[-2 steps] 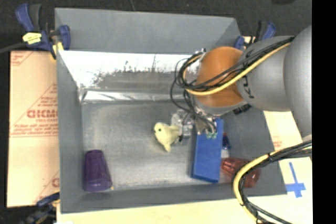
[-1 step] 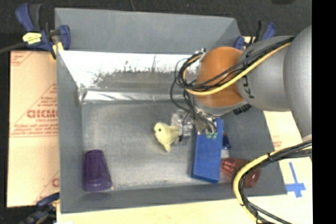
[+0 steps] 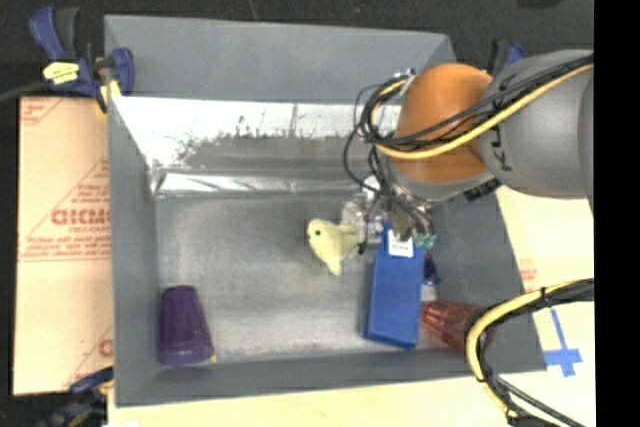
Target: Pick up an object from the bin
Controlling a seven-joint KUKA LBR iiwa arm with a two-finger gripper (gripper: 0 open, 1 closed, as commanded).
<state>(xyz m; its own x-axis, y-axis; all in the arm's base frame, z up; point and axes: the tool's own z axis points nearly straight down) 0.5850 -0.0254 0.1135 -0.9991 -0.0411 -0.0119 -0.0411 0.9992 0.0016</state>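
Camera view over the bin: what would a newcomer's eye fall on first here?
The arm with its orange wrist cover reaches in from the right. Its gripper is right beside a small pale yellow thing near the middle of the bin. Just below the gripper lies a blue box with a red cup at its right. A purple cup sits alone in the lower left corner.

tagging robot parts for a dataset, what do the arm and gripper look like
The arm is a thick, rounded grey link. An orange dome cover caps its wrist, with black and yellow cables looped around it. The gripper is small, silvery metal.
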